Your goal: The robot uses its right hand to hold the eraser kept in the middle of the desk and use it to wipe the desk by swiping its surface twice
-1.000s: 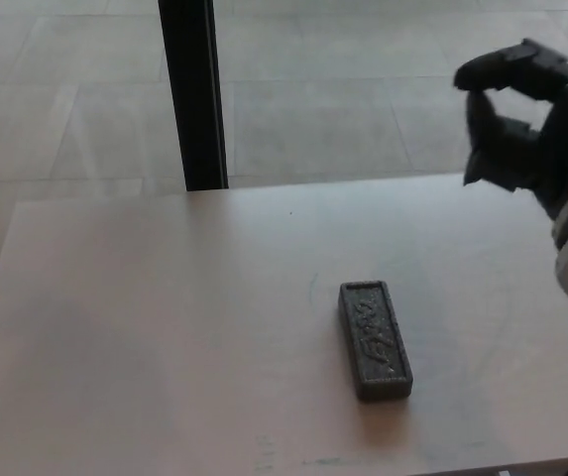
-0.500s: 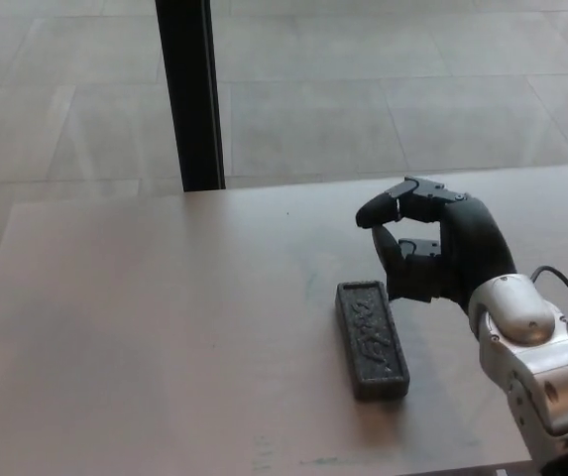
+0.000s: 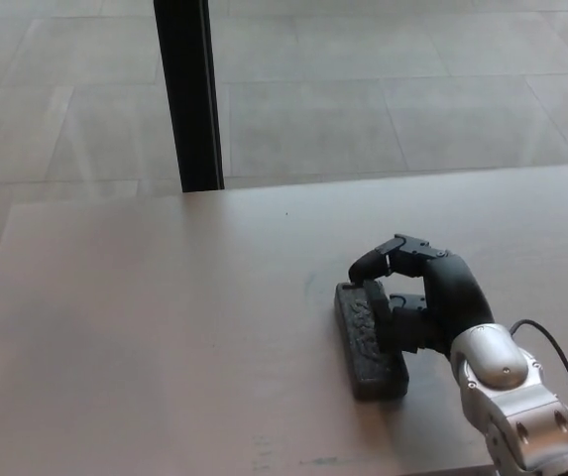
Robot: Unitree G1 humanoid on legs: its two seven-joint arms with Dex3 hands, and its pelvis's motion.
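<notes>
Dark rectangular eraser (image 3: 370, 339) lying flat near the middle of the pale counter (image 3: 145, 327), long axis running roughly away from the robot, embossed top face up. Right hand (image 3: 424, 294) down at the eraser's right long side, near its far end; a finger curled over the far corner, the thumb against the right edge. In contact, it seems, but not yet clamped round the block: fingers apart, nothing lifted or gripped. Left hand out of sight.

Likely a stiff, light block, felt or foam underneath, firm enough on top to take a squeeze without buckling. Not fragile. Low and flat, so little height to pinch; best taken across the short width, thumb on one long side and fingers on the other, closer to the middle of its length than the present spot, so that pressure spreads evenly during a swipe and the block does not pivot. Smooth counter, so a risk of the eraser sliding left under a one-sided push before the grip closes.

Faint marks on the counter just left of the eraser and near the front edge.
</notes>
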